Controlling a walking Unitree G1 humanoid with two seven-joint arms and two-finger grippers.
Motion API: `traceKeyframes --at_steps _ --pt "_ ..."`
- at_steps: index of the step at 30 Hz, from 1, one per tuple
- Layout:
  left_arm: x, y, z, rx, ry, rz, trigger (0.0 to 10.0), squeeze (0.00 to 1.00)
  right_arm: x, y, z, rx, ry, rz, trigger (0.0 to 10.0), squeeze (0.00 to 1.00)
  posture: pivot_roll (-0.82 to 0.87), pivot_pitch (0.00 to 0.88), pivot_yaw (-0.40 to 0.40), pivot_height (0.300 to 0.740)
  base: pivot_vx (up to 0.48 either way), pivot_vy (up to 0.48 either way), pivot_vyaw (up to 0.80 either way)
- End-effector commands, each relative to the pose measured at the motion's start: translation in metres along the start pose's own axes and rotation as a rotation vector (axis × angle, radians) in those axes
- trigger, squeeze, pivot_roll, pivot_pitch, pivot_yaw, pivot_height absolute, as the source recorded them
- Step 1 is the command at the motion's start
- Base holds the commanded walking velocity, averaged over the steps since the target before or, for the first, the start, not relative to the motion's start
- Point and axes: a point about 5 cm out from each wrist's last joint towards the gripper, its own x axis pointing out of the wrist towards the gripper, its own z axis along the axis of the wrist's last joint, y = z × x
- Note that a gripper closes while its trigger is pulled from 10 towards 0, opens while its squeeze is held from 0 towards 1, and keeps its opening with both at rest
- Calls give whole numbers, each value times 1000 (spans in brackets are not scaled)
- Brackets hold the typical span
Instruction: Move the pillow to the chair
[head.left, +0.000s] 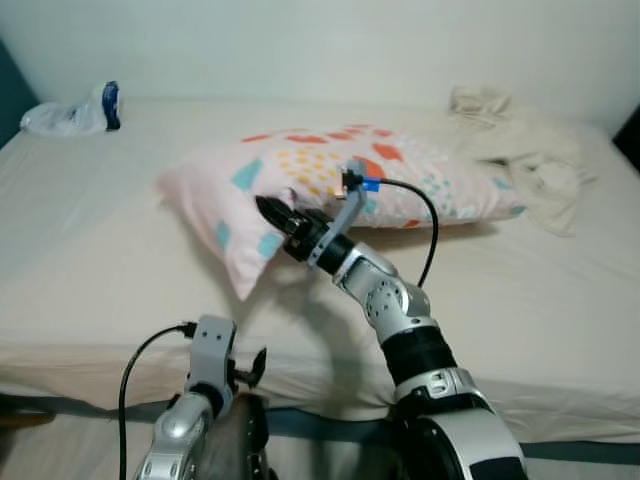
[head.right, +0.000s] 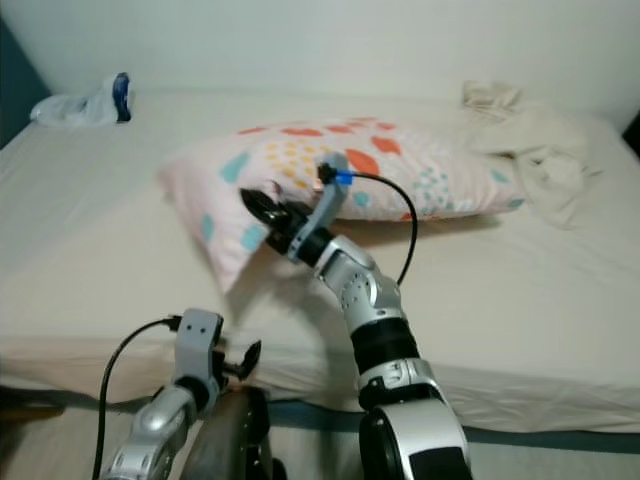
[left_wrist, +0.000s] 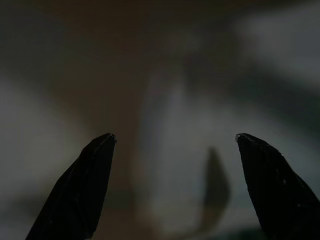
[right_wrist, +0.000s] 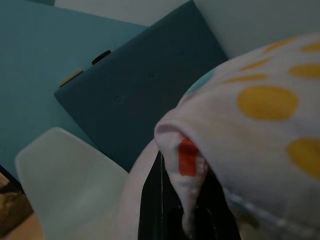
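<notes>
A pale pink pillow (head.left: 330, 170) with orange, teal and yellow patches lies across the white bed (head.left: 90, 240), its near left end raised off the sheet. My right gripper (head.left: 272, 212) is shut on that near edge of the pillow; in the right wrist view a fold of the pillow (right_wrist: 240, 130) is pinched between the black fingers (right_wrist: 155, 210). A white chair (right_wrist: 65, 175) appears in that wrist view, beyond the pillow, beside a dark teal panel. My left gripper (left_wrist: 172, 145) hangs low in front of the bed edge, fingers spread open and holding nothing.
A crumpled cream blanket (head.left: 520, 150) lies at the bed's far right. A clear plastic bag with a blue item (head.left: 75, 115) sits at the far left corner. A white wall runs behind the bed. The mattress front edge (head.left: 300, 400) is right before me.
</notes>
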Motion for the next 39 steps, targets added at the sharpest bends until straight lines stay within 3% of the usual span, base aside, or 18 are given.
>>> traceKeyframes --at_steps 1,6,13,17,20,26,35,39 --pt "-5 4 -11 -25 29 31 10000 0 -2 19 -61 228 -9 6 0 0 71 0 9 570 0 0 0" --pt "-1 14 -12 -14 26 81 10000 0 -35 -18 -52 160 -2 -174 0 0 63 0 4 570 0 0 0" --pt "0 34 -12 35 40 216 10000 0 -56 -38 -43 139 -11 -295 0 0 74 0 -13 600 0 0 0" --pt "-5 51 -19 92 92 338 10000 0 -62 -45 -42 110 -4 -337 0 0 75 0 -20 620 0 0 0" --pt "-9 56 -22 78 99 368 10000 0 -64 -47 -42 112 -8 -346 0 0 75 0 -21 635 0 0 0" --pt "-11 56 -22 10 58 365 10000 0 -71 -51 -41 122 -26 -379 0 0 82 0 -32 670 0 0 0" --pt "-9 54 -20 23 40 353 10000 0 -74 -57 -35 118 -50 -407 0 0 89 0 -33 715 0 0 0" --pt "-12 54 -27 26 76 343 10000 0 -77 -61 -35 115 -51 -432 0 0 90 0 -34 735 0 0 0"
